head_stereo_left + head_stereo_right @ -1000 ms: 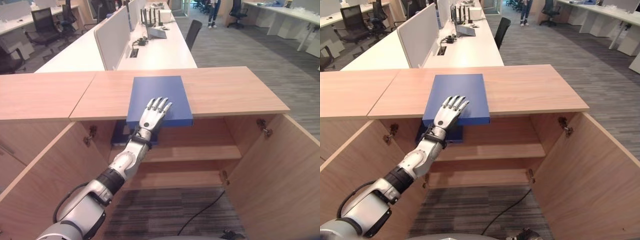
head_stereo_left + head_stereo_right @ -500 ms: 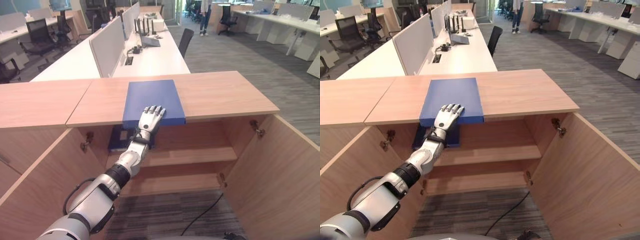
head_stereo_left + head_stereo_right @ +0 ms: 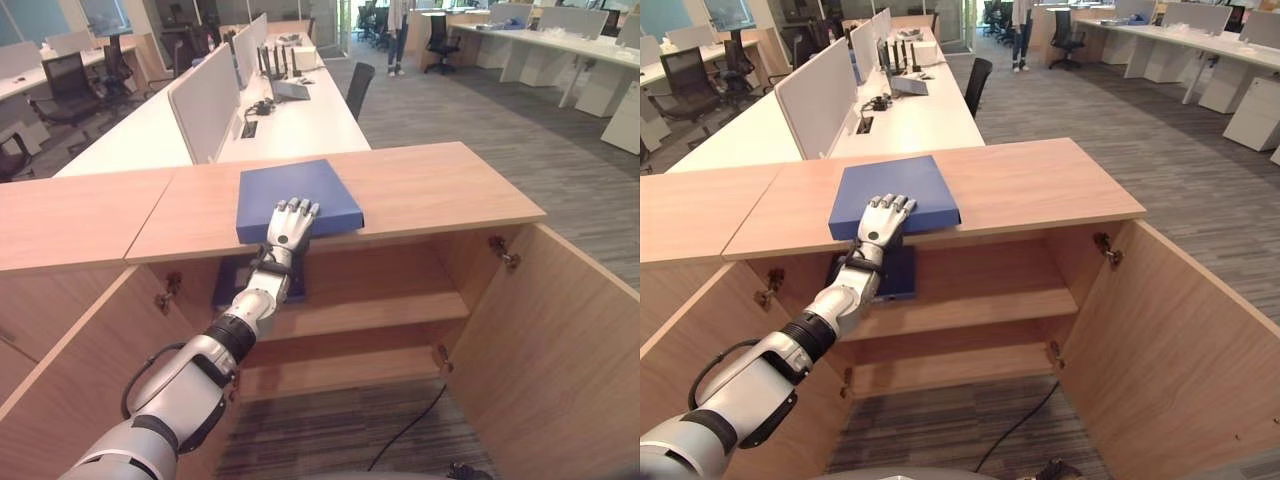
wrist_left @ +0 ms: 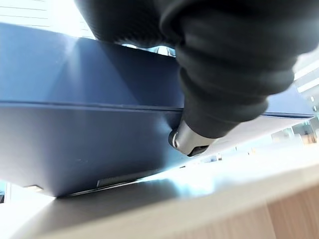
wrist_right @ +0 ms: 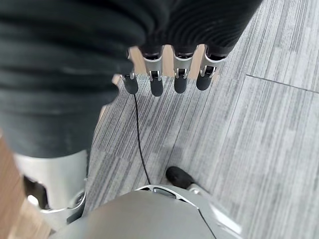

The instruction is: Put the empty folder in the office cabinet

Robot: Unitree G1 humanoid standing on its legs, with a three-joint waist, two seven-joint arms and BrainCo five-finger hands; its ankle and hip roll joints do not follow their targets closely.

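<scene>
A flat blue folder point(image 3: 295, 192) lies on the wooden top of the office cabinet point(image 3: 440, 190), its near edge sticking out past the front. My left hand point(image 3: 288, 224) reaches up from below that edge. Its fingers point(image 3: 885, 208) lie across the folder's top, and in the left wrist view the thumb point(image 4: 188, 142) presses against the folder's underside point(image 4: 84, 149), so the near edge is pinched. My right hand point(image 5: 167, 79) hangs over the carpet with straight fingers, holding nothing.
Both cabinet doors stand open, the right door point(image 3: 560, 330) and the left door point(image 3: 70, 380). Inside are two shelves point(image 3: 380, 310), with another dark blue folder point(image 3: 232, 288) at the upper shelf's left end. White desks point(image 3: 290, 110) and a chair point(image 3: 358, 85) stand beyond.
The view has shifted. My left hand has drawn back from the folder's middle to its near edge, and the folder has turned slightly, its near edge now tipped up.
</scene>
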